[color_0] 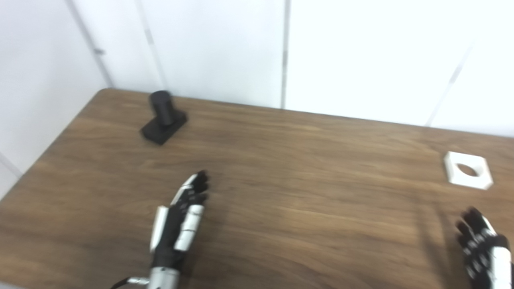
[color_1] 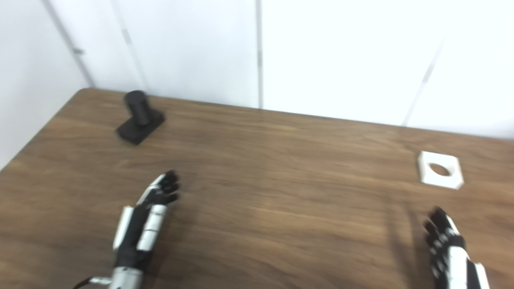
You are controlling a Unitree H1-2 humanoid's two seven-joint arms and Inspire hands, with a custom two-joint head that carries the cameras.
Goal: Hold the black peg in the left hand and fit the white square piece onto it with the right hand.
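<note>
Left eye view shows both hands low over the wooden table (color_0: pixel 281 192), near the bottom edge. At the near left, the left hand (color_0: pixel 180 220) is released, its fingers stretched forward and slightly apart, pointing away toward the far side; it grasps nothing. At the near right corner, the right hand (color_0: pixel 482 245) is likewise spread and empty, fingertips aimed toward the far edge. Just beyond it, apart from the fingertips, the white square piece (color_0: pixel 468 170) lies flat on the tabletop, its round hole facing up. Farthest off, near the far left corner, the black peg (color_0: pixel 162 106) stands upright, long axis vertical, on its flat black base (color_0: pixel 164 128), well apart from the left hand.
</note>
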